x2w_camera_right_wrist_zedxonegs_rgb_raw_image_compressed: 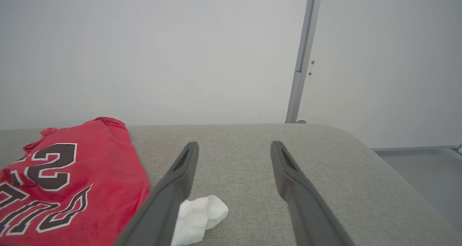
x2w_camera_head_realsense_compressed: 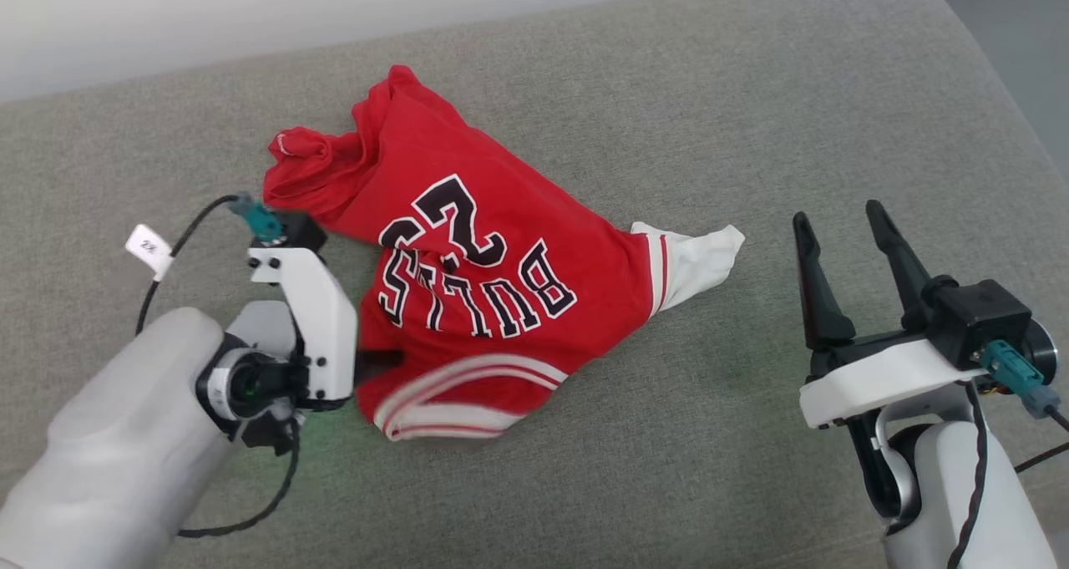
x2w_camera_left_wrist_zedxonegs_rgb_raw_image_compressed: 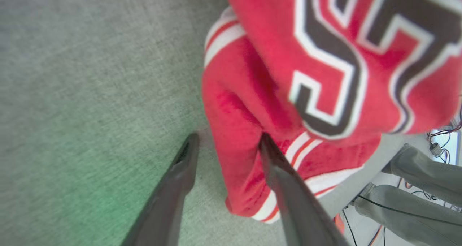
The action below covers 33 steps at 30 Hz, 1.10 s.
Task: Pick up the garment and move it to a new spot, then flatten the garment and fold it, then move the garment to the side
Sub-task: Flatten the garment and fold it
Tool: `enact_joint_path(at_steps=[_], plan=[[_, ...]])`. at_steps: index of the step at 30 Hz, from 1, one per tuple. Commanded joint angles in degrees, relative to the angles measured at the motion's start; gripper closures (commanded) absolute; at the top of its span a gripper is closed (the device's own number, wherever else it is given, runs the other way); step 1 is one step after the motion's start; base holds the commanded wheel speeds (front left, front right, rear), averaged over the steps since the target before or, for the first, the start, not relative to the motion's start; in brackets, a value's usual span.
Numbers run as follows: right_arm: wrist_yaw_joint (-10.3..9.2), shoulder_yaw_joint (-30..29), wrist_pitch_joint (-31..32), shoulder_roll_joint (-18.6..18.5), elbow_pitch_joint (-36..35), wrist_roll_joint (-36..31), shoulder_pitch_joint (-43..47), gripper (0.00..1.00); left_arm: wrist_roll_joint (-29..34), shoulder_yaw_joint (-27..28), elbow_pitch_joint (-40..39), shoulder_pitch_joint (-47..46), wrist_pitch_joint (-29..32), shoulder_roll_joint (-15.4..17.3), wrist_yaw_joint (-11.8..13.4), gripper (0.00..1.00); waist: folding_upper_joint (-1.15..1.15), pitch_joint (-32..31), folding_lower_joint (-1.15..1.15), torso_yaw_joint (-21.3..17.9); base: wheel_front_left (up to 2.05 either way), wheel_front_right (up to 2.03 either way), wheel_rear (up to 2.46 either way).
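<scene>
Clearly legible on red garment (x2w_camera_head_realsense_compressed: 468, 302): "BULLS 23", upside-down.

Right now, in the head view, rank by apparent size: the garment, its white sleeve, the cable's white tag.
Largest: garment.
Then: white sleeve.
Smallest: white tag.
No two look alike in size.

Soft cloth on coarse cloth, hard plastic on both sides.

The garment (x2w_camera_head_realsense_compressed: 493, 285) looks like a soft, matt, slightly fuzzy knit; the grey cushion (x2w_camera_head_realsense_compressed: 752, 93) under it is a coarse, matt weave. At 4 o'clock, the right gripper (x2w_camera_head_realsense_compressed: 837, 211) has dark, matt plastic fingers (x2w_camera_right_wrist_zedxonegs_rgb_raw_image_compressed: 180, 173) on a smooth, white, slightly shiny shell; at 8 o'clock the left gripper (x2w_camera_left_wrist_zedxonegs_rgb_raw_image_compressed: 229, 139) looks the same.
</scene>
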Motion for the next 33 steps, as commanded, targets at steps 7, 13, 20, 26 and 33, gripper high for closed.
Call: enact_joint_path(at_steps=[7, 13, 20, 26, 33], plan=[[-0.01, -1.2, 0.2, 0.0, -0.5, -0.9, -0.2, 0.0, 1.7, 0.6, 6.6, -1.7, -2.6, 1.6, -2.1, 1.0, 0.0, -0.4, 0.0, 1.9, 0.0, 0.0, 0.0], [-0.01, -1.8, 0.5, 0.0, -0.9, -1.2, 0.4, 0.0, 3.9, 1.1, 8.9, -3.1, -4.7, 6.7, -1.8, 1.0, 0.0, -1.0, 0.0, 4.1, 0.0, 0.0, 0.0], [-0.01, -1.8, 0.4, 0.0, -0.7, -1.1, 0.5, 0.0, 3.6, 2.9, 8.7, -4.1, -6.9, 11.2, -2.6, 1.0, 0.0, -1.6, 0.0, 5.6, 0.0, 0.0, 0.0], [-0.01, -1.9, 0.4, 0.0, -0.7, -1.0, 0.9, 0.0, 1.7, 2.5, 0.4, -3.8, -3.4, 9.8, -4.0, 1.0, 0.0, -2.2, 0.0, 6.0, 0.0, 0.0, 0.0], [-0.01, -1.7, 0.3, 0.0, -0.6, -0.7, 1.0, 0.0, -0.3, -1.4, -16.3, -0.1, 4.4, 6.8, 0.1, 1.0, 0.0, -2.1, 0.0, 5.1, 0.0, 0.0, 0.0]])
